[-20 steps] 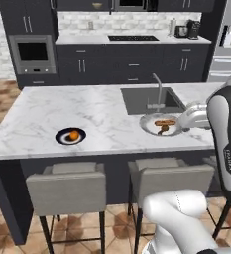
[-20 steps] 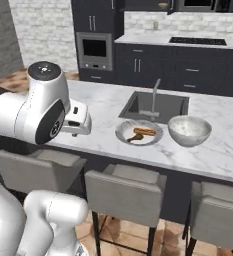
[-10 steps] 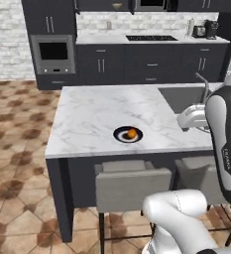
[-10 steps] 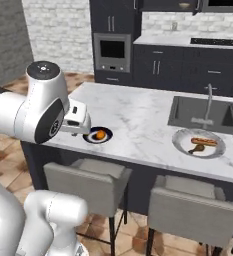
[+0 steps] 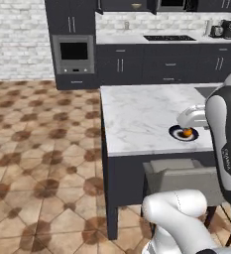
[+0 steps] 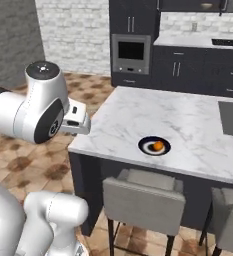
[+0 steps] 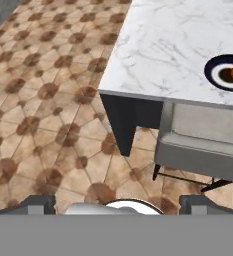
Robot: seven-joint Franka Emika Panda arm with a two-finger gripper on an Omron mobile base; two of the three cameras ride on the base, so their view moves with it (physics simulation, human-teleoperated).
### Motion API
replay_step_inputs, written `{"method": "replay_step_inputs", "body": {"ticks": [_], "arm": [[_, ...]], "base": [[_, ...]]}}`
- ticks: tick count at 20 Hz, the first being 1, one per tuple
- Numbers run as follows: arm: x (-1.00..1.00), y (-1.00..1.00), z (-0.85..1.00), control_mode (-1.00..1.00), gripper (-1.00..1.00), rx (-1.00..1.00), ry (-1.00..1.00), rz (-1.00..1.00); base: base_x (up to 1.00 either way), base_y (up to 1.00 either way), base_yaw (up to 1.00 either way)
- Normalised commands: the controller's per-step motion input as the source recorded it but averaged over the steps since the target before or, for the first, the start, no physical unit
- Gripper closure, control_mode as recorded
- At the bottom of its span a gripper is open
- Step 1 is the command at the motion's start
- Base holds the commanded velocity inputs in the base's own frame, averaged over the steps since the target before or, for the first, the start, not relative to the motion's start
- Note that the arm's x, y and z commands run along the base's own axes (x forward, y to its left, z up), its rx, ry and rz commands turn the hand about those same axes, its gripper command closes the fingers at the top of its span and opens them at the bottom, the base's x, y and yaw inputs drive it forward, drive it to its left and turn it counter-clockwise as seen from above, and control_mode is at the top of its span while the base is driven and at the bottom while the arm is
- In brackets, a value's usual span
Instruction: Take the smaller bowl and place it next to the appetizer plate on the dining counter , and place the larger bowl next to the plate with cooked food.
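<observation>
Appetizer plate [image 5: 184, 133] sat on the dining counter [image 5: 142, 116], near the stool-side edge, small orange morsel [image 5: 187, 132] on its pale inner ring, offset toward 3 o'clock of plate centre in the left base view. Right base view had the same plate [image 6: 154, 146] at roughly 5 o'clock of the marble top [image 6: 158, 112], just in from the front edge, with the morsel [image 6: 159, 145] again on the 3 o'clock side. Hand view put the plate [image 7: 227, 72] at 2 o'clock of frame, partly cut by the right edge, on the counter's [image 7: 163, 45] white veined surface. Gripper [image 7: 118, 204] pointed down at the brown tiled floor [image 7: 48, 105] off the counter's corner, well apart from the plate; its two dark tips [image 7: 38, 204] stood far apart at 7 and 5 o'clock, claw wide, nothing between them. Grey stool [image 7: 200, 135] was tucked under the counter edge directly below the plate in the hand view; the right base view showed it [image 6: 144, 197] at 6 o'clock. Sink [image 6: 232, 117] corner cut into the marble at 3 o'clock in the right base view. Wall oven [image 5: 74, 52] sat at 11 o'clock in dark cabinets, left base view.
</observation>
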Motion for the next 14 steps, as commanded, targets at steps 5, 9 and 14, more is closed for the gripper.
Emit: {"method": "replay_step_inputs", "body": {"ticks": [5,9,14], "arm": [[0.0,0.0,0.0,1.0,-1.0,0.0,0.0,0.0],[0.0,0.0,0.0,1.0,-1.0,0.0,0.0,0.0],[0.0,0.0,0.0,1.0,-1.0,0.0,0.0,0.0]], "base": [[0.73,1.0,0.0],[0.94,1.0,0.0],[1.0,0.98,0.0]]}}
